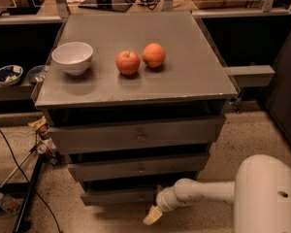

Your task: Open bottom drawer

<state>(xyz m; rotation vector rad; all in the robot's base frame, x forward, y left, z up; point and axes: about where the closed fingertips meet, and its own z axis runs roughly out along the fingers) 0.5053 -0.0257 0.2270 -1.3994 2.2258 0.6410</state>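
end effector point(153, 215): low by the floor point(106, 222) so we can reach; grip, can't tell
bottom drawer point(117, 196): just up-left of it, not opened yet

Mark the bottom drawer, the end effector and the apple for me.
bottom drawer point(116, 197): camera view, bare left-centre of its grey front.
end effector point(152, 216): camera view, its yellowish tip, low in front of that drawer.
apple point(128, 62): camera view, middle of its red skin.

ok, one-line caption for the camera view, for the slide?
The gripper low in front of the bottom drawer of a cabinet with a bowl, apple and orange on top.
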